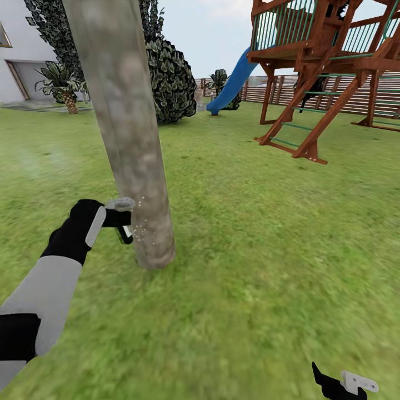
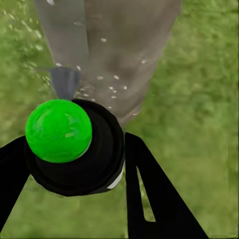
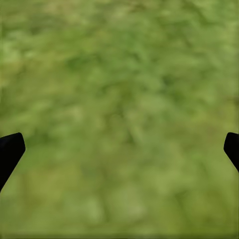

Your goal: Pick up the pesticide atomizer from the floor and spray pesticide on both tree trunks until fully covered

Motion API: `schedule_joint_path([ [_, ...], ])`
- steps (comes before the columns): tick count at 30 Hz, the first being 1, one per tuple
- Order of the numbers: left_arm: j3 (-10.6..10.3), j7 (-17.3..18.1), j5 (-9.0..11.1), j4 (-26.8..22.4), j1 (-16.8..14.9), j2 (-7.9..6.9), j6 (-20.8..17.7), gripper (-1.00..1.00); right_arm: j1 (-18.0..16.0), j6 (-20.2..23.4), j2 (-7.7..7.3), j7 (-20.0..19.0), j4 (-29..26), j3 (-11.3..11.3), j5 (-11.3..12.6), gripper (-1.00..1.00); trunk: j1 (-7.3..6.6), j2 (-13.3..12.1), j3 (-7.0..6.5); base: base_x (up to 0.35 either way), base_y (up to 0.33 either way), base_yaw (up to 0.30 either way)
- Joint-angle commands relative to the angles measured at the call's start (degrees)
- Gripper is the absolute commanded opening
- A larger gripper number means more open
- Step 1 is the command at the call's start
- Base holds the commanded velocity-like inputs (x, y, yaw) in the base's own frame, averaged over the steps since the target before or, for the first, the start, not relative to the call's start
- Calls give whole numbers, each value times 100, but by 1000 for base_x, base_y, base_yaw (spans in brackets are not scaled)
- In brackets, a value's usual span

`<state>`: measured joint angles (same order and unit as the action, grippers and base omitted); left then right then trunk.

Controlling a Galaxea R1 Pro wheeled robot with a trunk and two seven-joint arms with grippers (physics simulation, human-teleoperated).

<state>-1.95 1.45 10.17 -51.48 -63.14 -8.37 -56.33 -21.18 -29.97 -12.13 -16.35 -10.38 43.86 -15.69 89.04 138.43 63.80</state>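
Observation:
A thick, pale, mottled tree trunk (image 1: 130, 139) rises from the grass floor (image 1: 250, 233) just ahead on the left. My left gripper (image 1: 121, 218) is shut on the pesticide atomizer (image 1: 125, 230), a small black bottle with a white label, held close beside the trunk's lower part. White pesticide specks (image 1: 140, 222) hang between bottle and bark. The left wrist view looks down on the atomizer's green cap (image 2: 59, 130) between two black fingers (image 2: 149, 194), with the trunk (image 2: 114, 45) and drifting specks (image 2: 112, 88) beyond. My right gripper (image 1: 345, 383) is low at the right, open over bare grass (image 3: 119, 99).
A wooden play tower (image 1: 328, 61) with a blue slide (image 1: 233, 78) stands at the back right before a slat fence (image 1: 355, 94). A dark leafy mass (image 1: 169, 78) sits behind the trunk. A palm (image 1: 62, 86) and the white house (image 1: 16, 55) are far left.

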Motion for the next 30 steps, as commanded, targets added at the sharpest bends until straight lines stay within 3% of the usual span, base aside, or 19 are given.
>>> schedule_joint_path([
  [1,-225,180,-59,-1,6,189,-7,-100,0,0,0,0,-1,0,-15,100,0,0,0,0,0,0],
  [3,-516,264,-63,-2,11,456,-9,-100,0,0,0,0,0,0,-21,100,0,0,0,0,0,0],
  [5,-604,282,-60,3,42,603,-8,-100,0,0,0,0,0,0,-22,100,0,0,0,0,0,0],
  [9,-594,294,-89,49,159,526,24,-100,0,0,0,0,1,0,-29,100,0,0,0,0,0,0],
  [12,-608,280,-124,88,636,526,136,-100,0,0,0,0,1,0,-31,100,0,0,0,0,0,0],
  [15,-598,219,-125,143,1128,529,797,-100,0,0,4,0,1,0,-31,100,0,0,0,0,0,0],
  [17,-589,186,-127,385,1220,523,1109,-100,0,0,8,0,1,0,-31,100,0,0,0,0,0,0],
  [19,-578,64,-129,900,1233,547,1848,-100,0,0,9,0,1,0,-31,100,0,0,0,0,0,0],
  [21,-571,-627,-67,1370,1241,630,2561,-100,0,0,8,0,1,0,-31,100,0,0,0,0,0,0],
  [22,-560,-878,-66,1522,1241,754,2871,-100,0,0,9,0,1,0,-31,100,0,0,0,0,0,0],
  [24,-546,-1194,-61,1808,1241,867,3175,-100,0,0,7,0,1,0,-29,100,0,0,0,0,0,0],
  [25,-533,-1382,-18,2157,1239,888,3526,-100,0,0,2,0,-6,3,-24,100,0,0,0,0,0,0],
  [27,-532,-1441,156,2833,1279,884,4109,-100,0,0,-6,0,-12,8,-24,100,0,0,0,0,0,0],
  [30,-545,-1395,199,2998,1356,848,4404,-100,0,0,-14,2,-8,8,-26,100,0,0,0,0,0,0],
])
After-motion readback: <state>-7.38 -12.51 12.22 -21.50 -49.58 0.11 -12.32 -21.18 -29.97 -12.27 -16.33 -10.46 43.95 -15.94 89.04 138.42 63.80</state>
